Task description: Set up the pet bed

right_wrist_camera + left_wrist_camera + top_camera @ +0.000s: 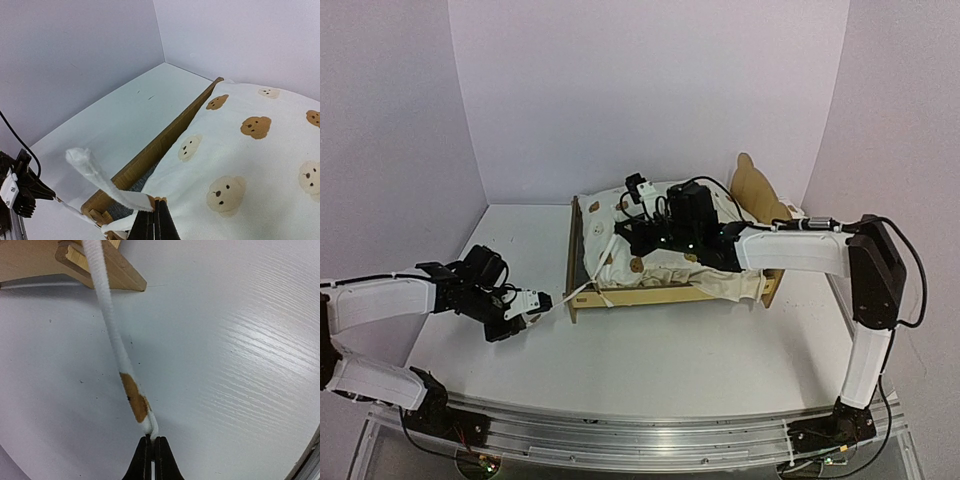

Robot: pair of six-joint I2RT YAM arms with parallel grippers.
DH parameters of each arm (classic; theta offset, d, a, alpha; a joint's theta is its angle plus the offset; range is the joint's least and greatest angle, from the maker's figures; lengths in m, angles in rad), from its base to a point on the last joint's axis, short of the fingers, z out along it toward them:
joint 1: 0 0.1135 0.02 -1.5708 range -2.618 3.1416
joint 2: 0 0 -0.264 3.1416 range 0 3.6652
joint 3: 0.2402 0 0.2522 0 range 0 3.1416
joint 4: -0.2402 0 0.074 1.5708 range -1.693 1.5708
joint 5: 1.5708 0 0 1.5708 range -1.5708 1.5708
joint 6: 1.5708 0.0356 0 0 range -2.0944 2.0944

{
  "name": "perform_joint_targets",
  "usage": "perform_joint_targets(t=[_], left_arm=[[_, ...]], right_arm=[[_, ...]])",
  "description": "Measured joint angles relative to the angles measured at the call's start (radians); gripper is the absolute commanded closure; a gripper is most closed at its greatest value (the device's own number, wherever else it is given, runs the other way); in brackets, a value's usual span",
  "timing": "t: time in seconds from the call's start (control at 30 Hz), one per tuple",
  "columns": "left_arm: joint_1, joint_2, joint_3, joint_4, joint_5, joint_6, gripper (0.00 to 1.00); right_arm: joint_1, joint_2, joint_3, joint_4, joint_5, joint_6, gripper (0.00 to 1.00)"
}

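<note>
We see the cushion (240, 165) rumpled in its wooden frame (640, 296); left gripper (151, 440) and right gripper (156, 202) each pinch a loose white tie (111, 327).

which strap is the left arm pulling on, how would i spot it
Find the wooden pet bed in the middle of the table. From its near left corner a thin white strap runs out over the bare tabletop to the shut left gripper. It is stretched straight and has a brown patch near the pinched end.
</note>
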Motion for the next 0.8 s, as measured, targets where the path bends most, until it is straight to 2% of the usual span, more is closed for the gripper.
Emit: perform_joint_targets(t=[0.17,0.27,0.6,0.8], left_arm=[[0.001,-0.123,-0.064,-0.003,-0.005,0.069,1.0],[0.001,-0.146,-0.078,-0.005,-0.007,0.106,1.0],[0.001,-0.142,-0.149,-0.005,-0.004,0.252,1.0],[0.002,-0.064,-0.149,0.025,-0.007,0.277,1.0]], right_arm=[[-0.012,0.013,0.051,-0.083,-0.012,-0.029,1.0],[-0.034,0.045,0.08,-0.114,-0.009,-0.031,1.0],[-0.085,0.12,0.173,-0.211,-0.042,-0.019,1.0],[-0.085,0.115,0.161,-0.211,-0.07,-0.005,1.0]])
